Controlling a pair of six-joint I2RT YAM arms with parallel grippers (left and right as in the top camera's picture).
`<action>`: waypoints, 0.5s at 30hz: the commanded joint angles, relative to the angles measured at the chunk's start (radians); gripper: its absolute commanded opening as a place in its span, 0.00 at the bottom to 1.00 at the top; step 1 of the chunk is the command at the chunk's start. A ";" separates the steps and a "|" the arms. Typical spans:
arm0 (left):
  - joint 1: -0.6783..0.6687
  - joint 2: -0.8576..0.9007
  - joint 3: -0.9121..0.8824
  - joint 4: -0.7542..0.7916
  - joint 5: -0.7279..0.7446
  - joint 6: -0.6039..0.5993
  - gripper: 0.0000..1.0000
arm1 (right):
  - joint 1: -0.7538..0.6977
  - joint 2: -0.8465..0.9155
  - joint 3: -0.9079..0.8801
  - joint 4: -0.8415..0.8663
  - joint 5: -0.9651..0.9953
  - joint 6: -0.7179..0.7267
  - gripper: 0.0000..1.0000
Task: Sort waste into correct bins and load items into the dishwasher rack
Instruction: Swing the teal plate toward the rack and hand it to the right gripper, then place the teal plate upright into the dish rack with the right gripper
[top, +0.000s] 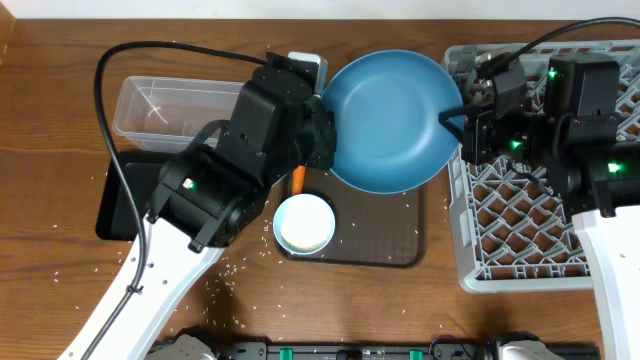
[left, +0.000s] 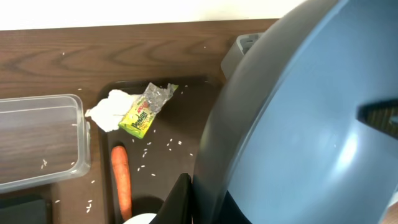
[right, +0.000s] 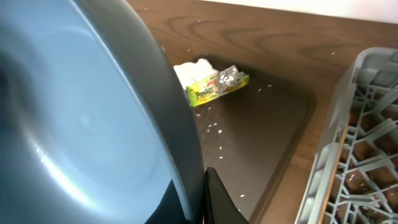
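Left gripper (top: 322, 128) and right gripper (top: 458, 118) clenched opposite rims of the blue plate (top: 390, 115), held over the brown serving tray (top: 400, 240) beside the dishwasher rack (top: 520, 225). The green-and-silver foil wrapper (left: 144, 113) on that tray bore red lettering, unreadably blurred.

From overhead, the plate (top: 390, 120) covers the far part of the brown tray (top: 400, 240), hiding whatever lies there. Just left of the plate, only a short orange bit of the carrot (top: 298, 178) shows past the left arm (top: 230, 170), which also hides most of the black tray (top: 115, 215). Behind the plate's left rim, a grey thing (top: 308, 66) is too covered to identify. In both wrist views the plate runs off the picture's edges. The bowl (left: 142, 218), lower left of the plate, is cut by the bottom edge. The rice grains (left: 168, 144) are too small to count.
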 joint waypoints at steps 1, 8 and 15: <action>0.000 -0.022 0.016 0.008 0.033 0.006 0.08 | -0.001 -0.012 0.001 0.008 0.065 -0.025 0.01; 0.000 -0.024 0.016 0.008 0.032 0.055 0.81 | -0.046 -0.062 0.001 0.003 0.445 0.107 0.01; 0.000 -0.030 0.016 0.016 0.032 0.054 0.93 | -0.138 -0.069 0.001 -0.030 0.943 0.208 0.01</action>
